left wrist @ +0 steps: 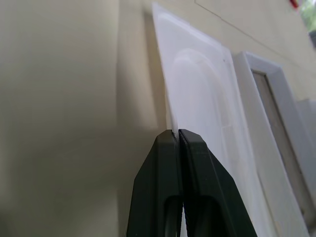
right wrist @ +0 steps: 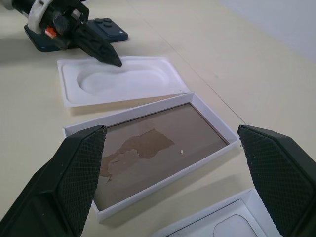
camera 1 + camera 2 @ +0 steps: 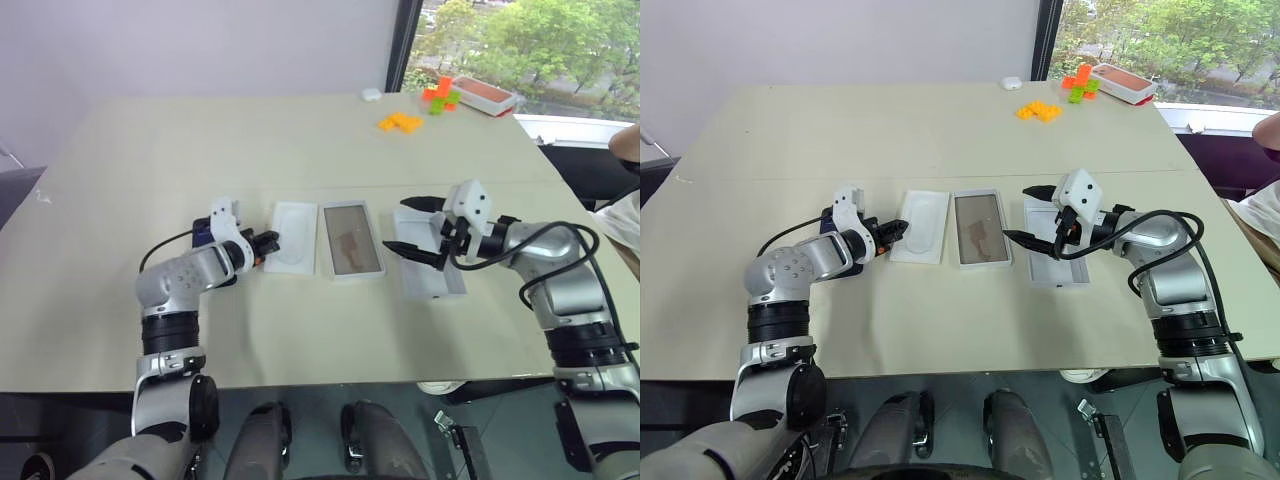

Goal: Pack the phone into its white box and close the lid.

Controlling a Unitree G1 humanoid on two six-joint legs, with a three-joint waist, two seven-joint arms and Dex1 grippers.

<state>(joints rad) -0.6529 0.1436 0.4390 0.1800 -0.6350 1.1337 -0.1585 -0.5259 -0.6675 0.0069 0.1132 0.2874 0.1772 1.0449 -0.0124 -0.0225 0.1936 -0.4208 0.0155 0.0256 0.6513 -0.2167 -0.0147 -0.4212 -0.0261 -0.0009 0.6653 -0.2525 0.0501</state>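
Slim dark navy glossy phone [image 2: 106,28]: likely stiff, slippery, best pinched by long edges; left gripper [image 3: 270,241] clamped on thin white oval-recessed insert [image 3: 292,238], right gripper [image 3: 412,229] spread apart.

The beige surface [image 3: 300,150] carries the phone [image 2: 101,29], a white insert [image 3: 291,238], the white box [image 3: 351,241], the lid [image 3: 430,270], and orange blocks [image 3: 400,122] farther back.

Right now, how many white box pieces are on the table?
3, in a row: the insert pinched by the left gripper, the box in the middle, the lid under the right gripper.
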